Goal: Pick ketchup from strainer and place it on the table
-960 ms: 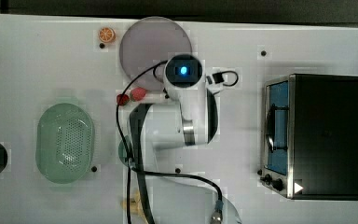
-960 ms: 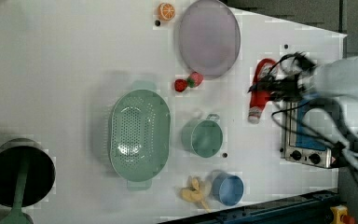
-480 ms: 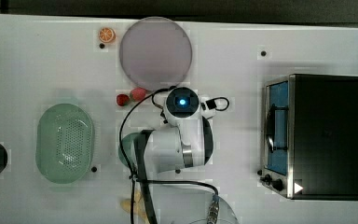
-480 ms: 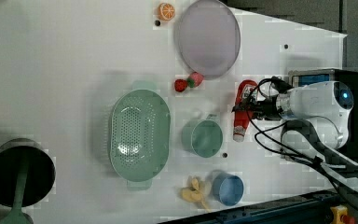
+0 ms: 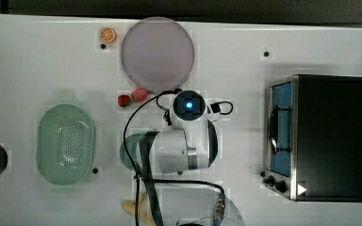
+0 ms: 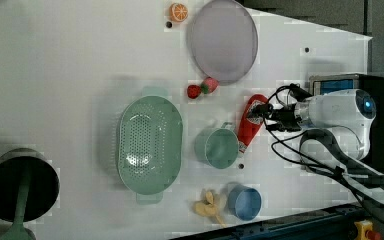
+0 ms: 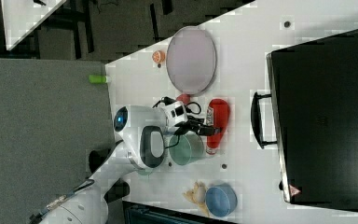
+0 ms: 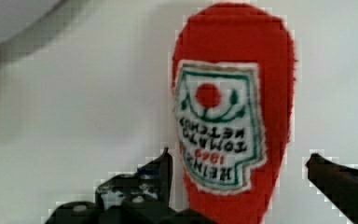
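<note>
The ketchup is a red bottle with a white label, lying flat on the white table beside a green cup. It is also in the right view and the wrist view. My gripper is open, one finger on each side of the bottle's lower part, with table showing in the gaps. The left view has the gripper at the bottle's right side. The pale green strainer holds nothing and stands well to the left view's left, as it does in the top view.
A green cup touches or nearly touches the ketchup. Two strawberries and a purple plate lie above it in the left view. A black oven stands at the top view's right. A blue cup and banana sit near the front edge.
My gripper carried the ketchup leftward and downward in the left view, toward the green cup. The bottle now lies on the table and the fingers have opened off it.
</note>
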You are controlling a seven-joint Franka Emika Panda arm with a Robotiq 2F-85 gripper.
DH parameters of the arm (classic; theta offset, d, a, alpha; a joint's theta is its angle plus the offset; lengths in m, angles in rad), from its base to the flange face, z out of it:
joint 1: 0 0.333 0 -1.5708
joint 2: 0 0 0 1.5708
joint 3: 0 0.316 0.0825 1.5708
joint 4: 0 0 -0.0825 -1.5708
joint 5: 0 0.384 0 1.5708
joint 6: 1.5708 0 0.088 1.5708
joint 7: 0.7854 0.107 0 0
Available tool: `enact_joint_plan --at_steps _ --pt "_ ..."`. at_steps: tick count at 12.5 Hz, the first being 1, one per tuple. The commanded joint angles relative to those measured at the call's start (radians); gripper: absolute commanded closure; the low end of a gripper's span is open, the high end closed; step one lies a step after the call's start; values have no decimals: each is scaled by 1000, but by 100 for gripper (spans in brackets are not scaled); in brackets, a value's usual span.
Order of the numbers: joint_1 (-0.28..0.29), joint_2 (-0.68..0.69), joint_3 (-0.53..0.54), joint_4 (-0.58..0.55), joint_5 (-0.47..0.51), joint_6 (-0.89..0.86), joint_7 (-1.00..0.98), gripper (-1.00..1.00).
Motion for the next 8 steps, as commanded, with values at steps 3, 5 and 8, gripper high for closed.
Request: enact_joint_plan --at_steps 3,5,8 --pt "-13 -188 15 193 -3 -108 -26 -100" --pt "-12 -214 15 289 1 -224 8 -100" --pt "-9 -214 17 438 27 -423 69 -100"
